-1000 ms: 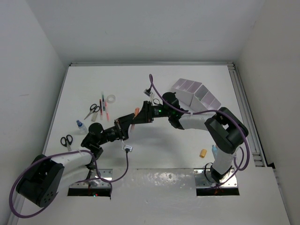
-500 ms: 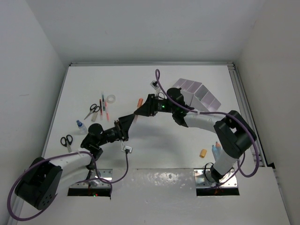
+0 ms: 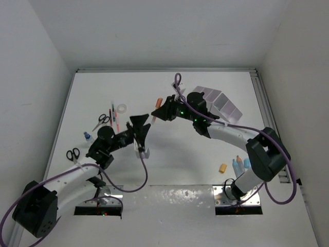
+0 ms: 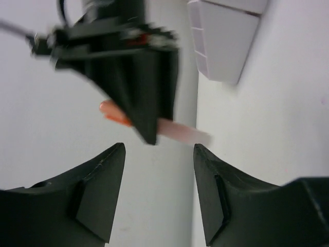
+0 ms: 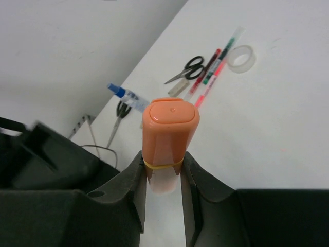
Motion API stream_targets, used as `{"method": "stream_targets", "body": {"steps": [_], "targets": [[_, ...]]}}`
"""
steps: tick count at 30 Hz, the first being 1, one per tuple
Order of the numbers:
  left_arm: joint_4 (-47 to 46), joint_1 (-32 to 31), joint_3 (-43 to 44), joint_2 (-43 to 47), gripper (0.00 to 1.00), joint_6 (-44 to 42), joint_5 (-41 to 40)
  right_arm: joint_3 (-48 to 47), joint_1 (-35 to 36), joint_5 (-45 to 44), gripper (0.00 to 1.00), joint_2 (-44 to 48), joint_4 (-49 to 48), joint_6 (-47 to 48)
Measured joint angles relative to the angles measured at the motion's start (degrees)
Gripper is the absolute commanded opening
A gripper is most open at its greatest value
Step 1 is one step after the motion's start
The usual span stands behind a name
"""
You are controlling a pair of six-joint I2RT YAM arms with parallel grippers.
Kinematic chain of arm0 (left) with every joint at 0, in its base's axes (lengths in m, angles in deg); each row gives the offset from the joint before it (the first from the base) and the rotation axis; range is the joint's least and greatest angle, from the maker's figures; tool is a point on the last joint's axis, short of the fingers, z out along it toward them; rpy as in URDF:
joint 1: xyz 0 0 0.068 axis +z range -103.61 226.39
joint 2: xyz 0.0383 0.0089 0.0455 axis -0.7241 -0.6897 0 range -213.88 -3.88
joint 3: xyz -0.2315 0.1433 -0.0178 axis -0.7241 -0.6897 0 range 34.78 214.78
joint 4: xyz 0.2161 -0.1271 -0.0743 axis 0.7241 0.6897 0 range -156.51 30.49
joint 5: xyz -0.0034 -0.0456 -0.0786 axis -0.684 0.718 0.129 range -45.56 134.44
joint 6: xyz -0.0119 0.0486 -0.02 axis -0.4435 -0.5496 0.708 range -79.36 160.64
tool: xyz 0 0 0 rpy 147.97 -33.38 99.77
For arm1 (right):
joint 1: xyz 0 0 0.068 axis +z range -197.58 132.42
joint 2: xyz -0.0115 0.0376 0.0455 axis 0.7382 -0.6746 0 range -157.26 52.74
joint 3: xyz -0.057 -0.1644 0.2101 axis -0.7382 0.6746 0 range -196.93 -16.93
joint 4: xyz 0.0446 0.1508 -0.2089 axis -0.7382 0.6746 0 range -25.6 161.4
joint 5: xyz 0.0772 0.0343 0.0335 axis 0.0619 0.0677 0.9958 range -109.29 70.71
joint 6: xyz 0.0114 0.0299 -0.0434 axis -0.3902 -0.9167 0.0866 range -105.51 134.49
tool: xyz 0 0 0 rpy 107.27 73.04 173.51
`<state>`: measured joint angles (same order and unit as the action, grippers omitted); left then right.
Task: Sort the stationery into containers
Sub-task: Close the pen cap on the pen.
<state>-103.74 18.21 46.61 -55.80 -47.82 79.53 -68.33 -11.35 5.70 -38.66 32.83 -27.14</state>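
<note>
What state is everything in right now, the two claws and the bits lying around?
Left gripper: open, empty.
Right gripper: shut on marker.
Marker: orange, capped, held aloft.
Organiser: nothing visible inside.
Scissors: closed, lying flat.
Tape: lying flat.
Pens: lying side by side.

Handover done. A second ago both grippers met on the orange-capped marker [image 3: 159, 100]. The left gripper [image 4: 159, 149] has since let go, its jaws now spread and empty, with a gap to the marker. The right gripper [image 5: 162, 159] alone carries it now, moved toward the far side and a bit nearer the white organiser [image 3: 216, 103]. The right elbow has swung out to the right, so a blue-capped and an orange-capped bottle on the tabletop by its base are now exposed.
</note>
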Motion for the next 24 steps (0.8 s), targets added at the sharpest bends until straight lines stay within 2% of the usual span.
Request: {"method": "stream_targets", "body": {"steps": [6,10,15,19,24], "targets": [[18.64,-0.26,25.46,-3.28,0.62,32.92,-6.69,-1.79,0.33,-7.78,0.0,5.01,7.34,6.23],[25.29,-0.42,32.94,-4.59,0.65,52.61,-7.13,-2.58,0.92,-13.16,0.0,8.39,9.33,9.01],[30.53,-1.49,33.53,-6.34,0.67,64.67,-7.52,-2.99,2.51,-18.08,0.0,9.66,11.63,10.62],[32.76,-1.73,33.53,-8.02,0.68,69.09,-7.69,-3.17,3.74,-21.05,0.0,9.66,13.44,11.21],[32.65,-1.75,33.51,-10.93,0.63,73.18,-8.9,-3.17,5.64,-23.19,0.0,9.7,14.1,11.23]]}}
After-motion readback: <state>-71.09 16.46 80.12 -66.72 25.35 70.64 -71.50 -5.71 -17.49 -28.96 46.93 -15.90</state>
